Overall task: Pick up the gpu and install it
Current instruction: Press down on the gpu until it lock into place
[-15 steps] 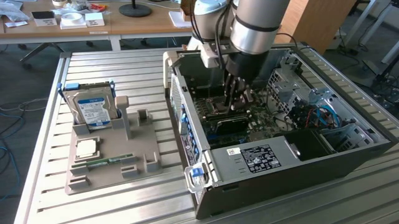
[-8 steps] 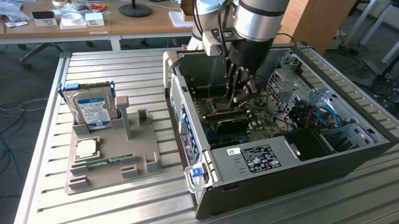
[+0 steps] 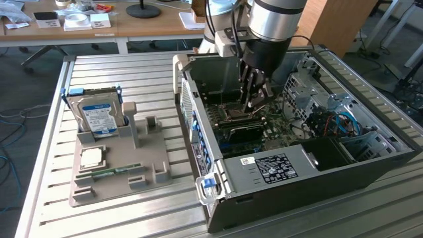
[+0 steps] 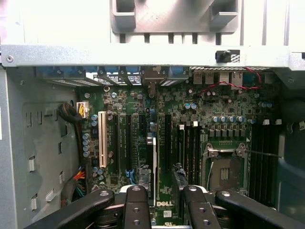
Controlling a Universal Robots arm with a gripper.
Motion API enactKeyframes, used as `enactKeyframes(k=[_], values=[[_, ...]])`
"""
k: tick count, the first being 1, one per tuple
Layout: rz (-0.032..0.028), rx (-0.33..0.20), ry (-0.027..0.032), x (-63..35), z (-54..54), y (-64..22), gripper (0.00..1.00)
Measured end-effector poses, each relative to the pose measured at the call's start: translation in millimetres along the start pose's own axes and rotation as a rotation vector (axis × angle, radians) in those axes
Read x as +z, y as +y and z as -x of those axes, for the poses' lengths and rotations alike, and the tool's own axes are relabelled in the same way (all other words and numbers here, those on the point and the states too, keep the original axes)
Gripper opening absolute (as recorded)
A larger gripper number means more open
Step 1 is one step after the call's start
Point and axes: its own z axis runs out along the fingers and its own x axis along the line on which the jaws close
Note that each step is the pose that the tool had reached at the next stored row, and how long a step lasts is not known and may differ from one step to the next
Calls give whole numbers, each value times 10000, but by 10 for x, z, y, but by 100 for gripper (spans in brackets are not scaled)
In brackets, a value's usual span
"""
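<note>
The gpu [image 3: 246,132] stands on edge in a slot of the green motherboard [image 3: 281,130], inside the open computer case [image 3: 264,198], with its dark face showing. From the wrist it is a thin dark strip [image 4: 151,164] among the long black slots. My gripper [image 3: 256,103] hangs inside the case just above the board, between the CPU socket [image 3: 235,113] and the card. Its black fingers [image 4: 137,205] are spread to either side of the card's edge, and my gripper [image 4: 163,192] is open with nothing clamped between the pads.
Beside the case on the exterior view's left, a grey holder [image 3: 122,171] carries a silver hard drive [image 3: 98,115], a CPU chip [image 3: 92,157] and a green memory stick [image 3: 114,172]. Case walls, a metal drive cage [image 3: 307,87] and blue cables [image 3: 338,121] hem the gripper in.
</note>
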Motion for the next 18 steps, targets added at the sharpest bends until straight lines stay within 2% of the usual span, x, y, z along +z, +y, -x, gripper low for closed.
enactKeyframes(k=[11, 13, 14, 16, 18], values=[[0, 0, 0, 0, 0, 0, 32], [0, 0, 0, 0, 0, 0, 20], [0, 0, 0, 0, 0, 0, 20], [0, 0, 0, 0, 0, 0, 11], [-1, 0, 1, 0, 0, 0, 11]])
